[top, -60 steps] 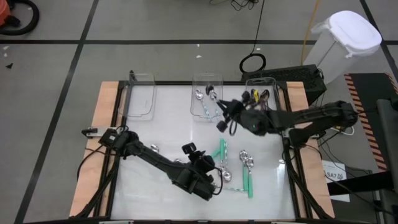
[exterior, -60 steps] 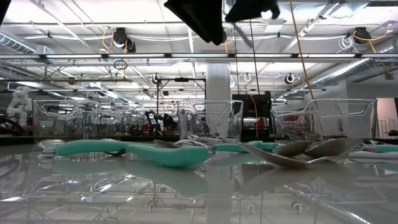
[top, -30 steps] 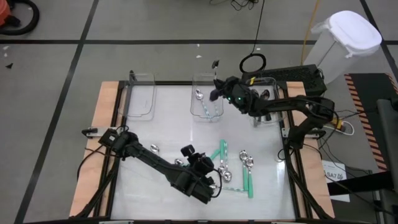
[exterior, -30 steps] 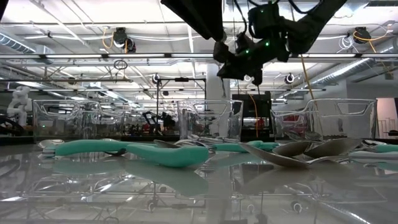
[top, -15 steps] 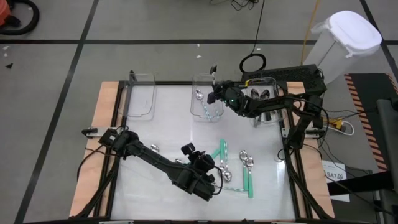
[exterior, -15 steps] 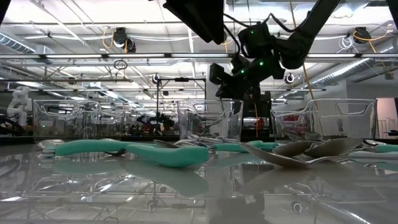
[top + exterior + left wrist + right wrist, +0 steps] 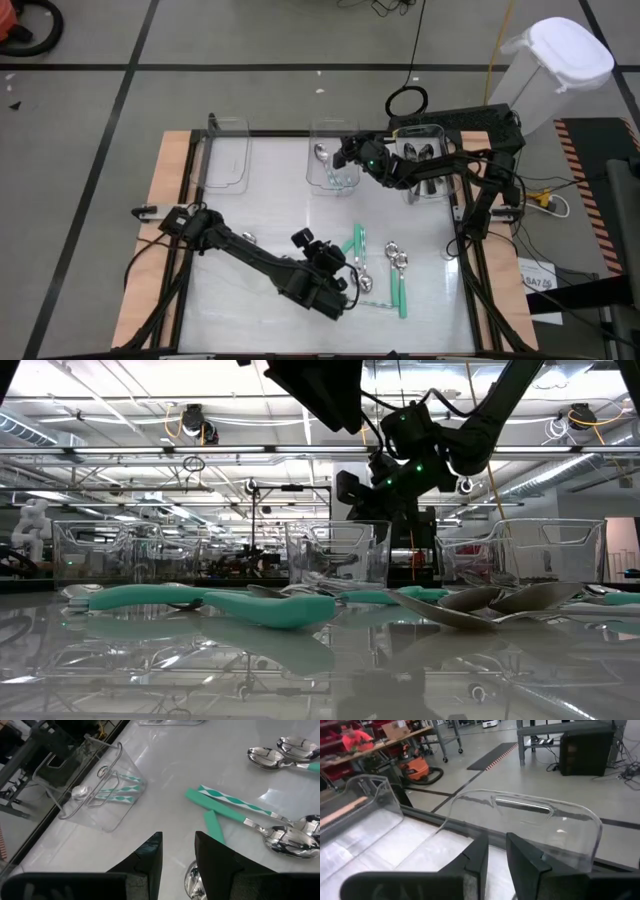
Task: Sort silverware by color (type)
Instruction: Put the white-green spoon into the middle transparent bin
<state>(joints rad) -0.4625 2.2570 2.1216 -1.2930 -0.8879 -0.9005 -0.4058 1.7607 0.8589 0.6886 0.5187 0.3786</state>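
Note:
My right gripper [image 7: 345,153] hovers open over the clear middle bin [image 7: 332,168] at the table's far edge, with nothing between its fingers [image 7: 497,854]. Teal-handled spoons [image 7: 112,790] lie inside that bin. More silverware lies loose on the table right of centre: teal-handled spoons [image 7: 353,243] and shiny silver spoons [image 7: 396,256]. My left gripper [image 7: 343,290] hangs open a little above this pile. Its fingers [image 7: 178,855] are apart, and a silver spoon bowl [image 7: 192,881] lies on the table below them.
A clear bin [image 7: 225,160] stands at the far left. Another [image 7: 422,158] at the far right holds dark pieces. A silver spoon [image 7: 246,238] lies on the table near my left arm. A white lidded can [image 7: 555,60] stands beyond the table's right corner.
My right gripper has come down toward the middle bin. A spoon stuck up from its fingers a second ago and no longer shows there. My left arm has kept still.

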